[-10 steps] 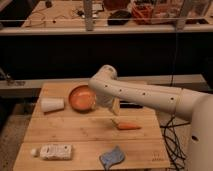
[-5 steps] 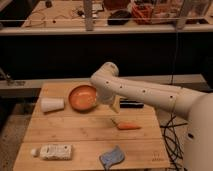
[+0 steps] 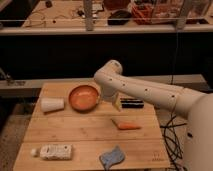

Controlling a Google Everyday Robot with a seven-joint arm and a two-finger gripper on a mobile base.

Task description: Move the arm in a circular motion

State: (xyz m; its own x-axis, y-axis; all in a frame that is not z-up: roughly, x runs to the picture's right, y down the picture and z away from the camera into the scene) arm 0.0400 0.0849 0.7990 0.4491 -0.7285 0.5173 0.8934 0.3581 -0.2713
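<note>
Table (image 3: 75, 134) shows bare pale wood, planked, with a matt grain. The arm (image 3: 150, 92) wears a smooth cream shell, plastic by the look, softly shiny. Its gripper (image 3: 116, 103), hanging just right of the bowl (image 3: 84, 97), looks the same pale plastic. The bowl is orange, smooth, slightly glossy. Blue rag (image 3: 112, 156): soft, crumpled cloth. White cup (image 3: 52, 104): matt.

We see the arm (image 3: 150, 92) in cream-white, sprinkled with small dark dots. Its end effector (image 3: 117, 103), a pale cream tip, hangs just beside the orange bowl (image 3: 82, 97), over the counter (image 3: 75, 132). The counter is light honey-coloured wood marked with plank lines. On it, the cup (image 3: 52, 104) is white, the carrot (image 3: 128, 126) is orange, the cloth (image 3: 112, 156) is blue-grey, the small bar (image 3: 133, 103) is black, and the bottle is white with greyish markings.
</note>
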